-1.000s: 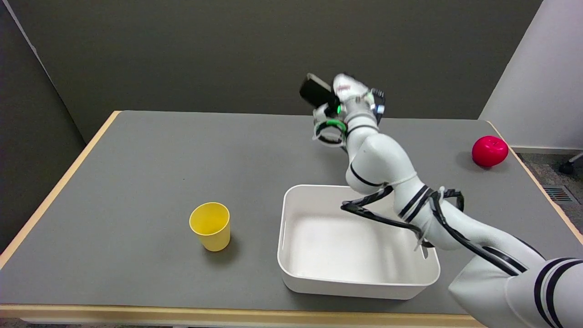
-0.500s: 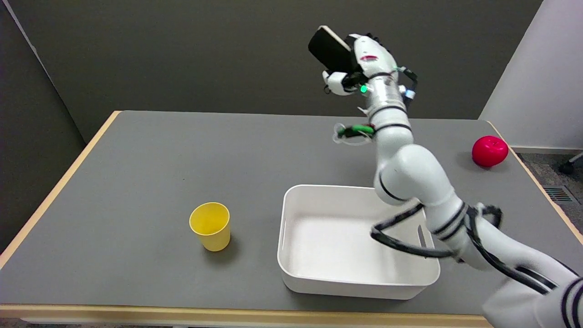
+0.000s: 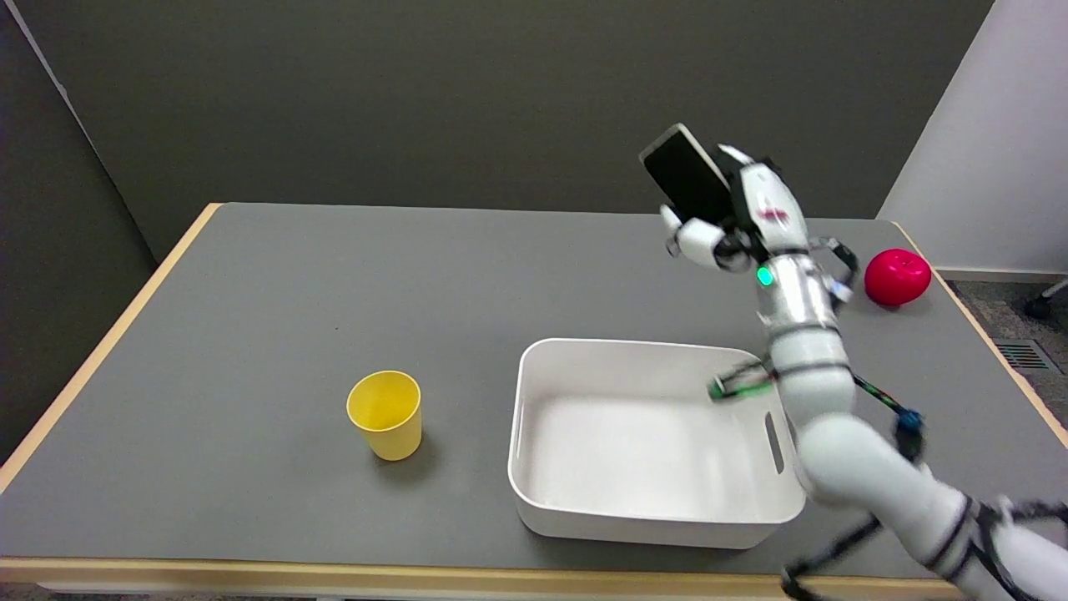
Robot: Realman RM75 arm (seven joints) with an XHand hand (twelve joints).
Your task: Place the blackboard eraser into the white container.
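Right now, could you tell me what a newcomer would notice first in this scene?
Probably the right hand holding the black blackboard eraser in the air, beyond the white container's far right corner. Next, the yellow cup left of the container and a red ball by the table's right edge.

Even, soft light from above w/ faint shadows under the yellow cup (image 3: pixel 385 414); right arm (image 3: pixel 843 434) shows motion blur, rest sharp.

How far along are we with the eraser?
Pickup done: the right hand holds the blackboard eraser in the air, beyond the white container's far right corner. The container holds nothing yet. Left: bring the eraser over it, lower, release.
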